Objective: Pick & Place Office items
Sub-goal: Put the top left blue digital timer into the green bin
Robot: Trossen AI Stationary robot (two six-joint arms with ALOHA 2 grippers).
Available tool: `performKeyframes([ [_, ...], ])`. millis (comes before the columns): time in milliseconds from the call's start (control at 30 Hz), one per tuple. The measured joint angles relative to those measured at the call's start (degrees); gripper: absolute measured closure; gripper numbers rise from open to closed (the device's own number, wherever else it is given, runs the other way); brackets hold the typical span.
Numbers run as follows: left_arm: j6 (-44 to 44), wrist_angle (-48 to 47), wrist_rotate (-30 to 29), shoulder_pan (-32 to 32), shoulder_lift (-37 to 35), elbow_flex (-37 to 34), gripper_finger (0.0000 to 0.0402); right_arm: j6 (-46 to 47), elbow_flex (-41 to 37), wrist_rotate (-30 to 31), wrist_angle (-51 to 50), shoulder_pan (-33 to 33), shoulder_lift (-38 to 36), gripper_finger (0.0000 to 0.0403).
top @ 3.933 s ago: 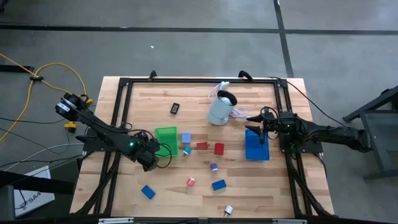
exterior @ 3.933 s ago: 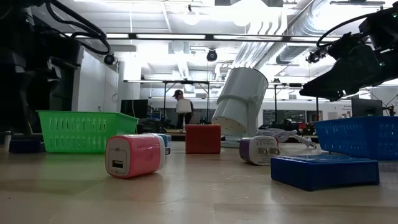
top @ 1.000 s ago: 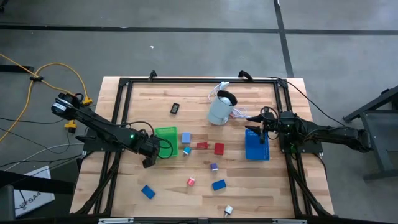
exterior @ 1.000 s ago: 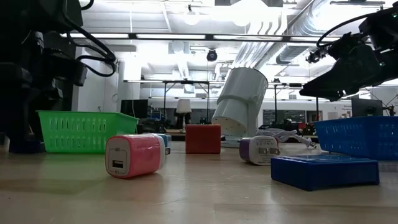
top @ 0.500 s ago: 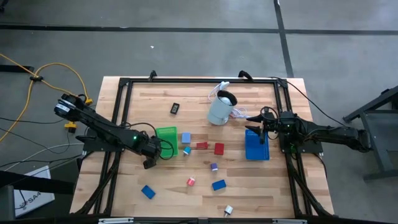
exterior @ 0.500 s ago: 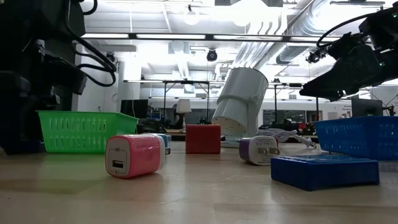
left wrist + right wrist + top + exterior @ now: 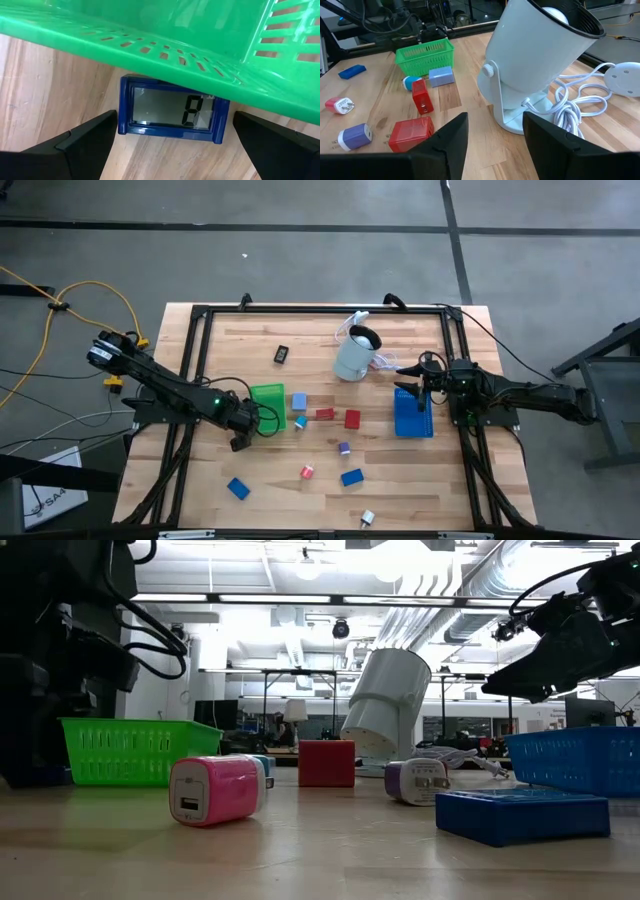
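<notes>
Your left end effector [image 7: 170,142] sits low at the green tray [image 7: 266,402]'s near edge, fingers wide either side of a blue LCD clock [image 7: 172,108] tucked partly under the tray rim, so expect a tight pinch. Right end effector [image 7: 495,137] hovers by the blue tray [image 7: 411,418], part-open, empty. Other items lie scattered mid-table.

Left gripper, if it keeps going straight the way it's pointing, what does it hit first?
Probably the dark blue digital clock, lying on the wood between the left gripper's open fingers and half tucked under the green tray's rim. The tray wall comes right after; depth is hard to judge.
</notes>
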Motion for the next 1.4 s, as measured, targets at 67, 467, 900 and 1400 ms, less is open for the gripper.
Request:
performKeyframes([
  [67, 0.0, 0.0, 0.0, 0.0, 0.0, 0.0, 0.0009, 0.0, 0.0, 0.0, 0.0, 0.0, 0.0, 0.0227],
  [467, 0.2, -0.1, 0.1, 0.0, 0.0, 0.0, 0.0009, 0.0, 0.0, 0.0, 0.0, 0.0, 0.0, 0.0227],
  [900, 0.6, 0.1, 0.7, 0.0, 0.0, 0.0, 0.0064, 0.0, 0.0, 0.0, 0.0, 0.0, 0.0, 0.0227],
  [1400, 0.6, -0.1, 0.9, 0.0, 0.0, 0.0, 0.0104, 0.0, 0.0, 0.0, 0.0, 0.0, 0.0, 0.0227],
])
